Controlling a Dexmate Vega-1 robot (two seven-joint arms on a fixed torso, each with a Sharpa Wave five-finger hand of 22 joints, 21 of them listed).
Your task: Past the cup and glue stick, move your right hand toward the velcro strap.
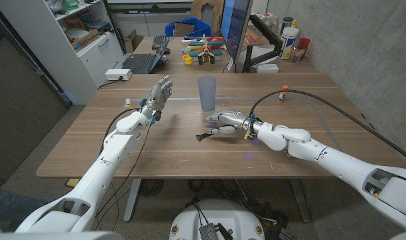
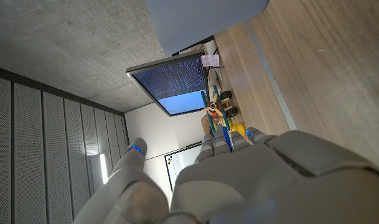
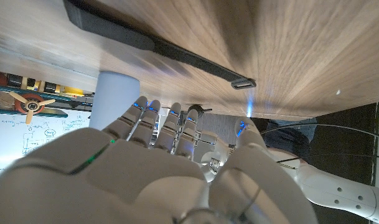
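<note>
A black velcro strap [image 1: 205, 136] lies on the wooden table, just in front of the pale blue cup [image 1: 207, 92]. My right hand [image 1: 226, 124] hovers low beside the strap with its fingers spread and nothing in them; its fingertips [image 1: 211, 119] reach toward the cup. In the right wrist view the strap [image 3: 158, 46] runs long across the wood beyond my right hand [image 3: 158, 162], with the cup [image 3: 114, 93] behind. The small glue stick [image 1: 282, 96] stands at the far right. My left hand [image 1: 160, 91] is raised left of the cup, fingers apart, holding nothing.
A black cable [image 1: 303, 95] arcs over the table's right side by the glue stick. A monitor [image 1: 237, 30], a laptop [image 1: 143, 61] and toys sit on the desk behind. The cup [image 2: 201, 22] and monitor [image 2: 170, 84] appear past my left hand [image 2: 239, 180].
</note>
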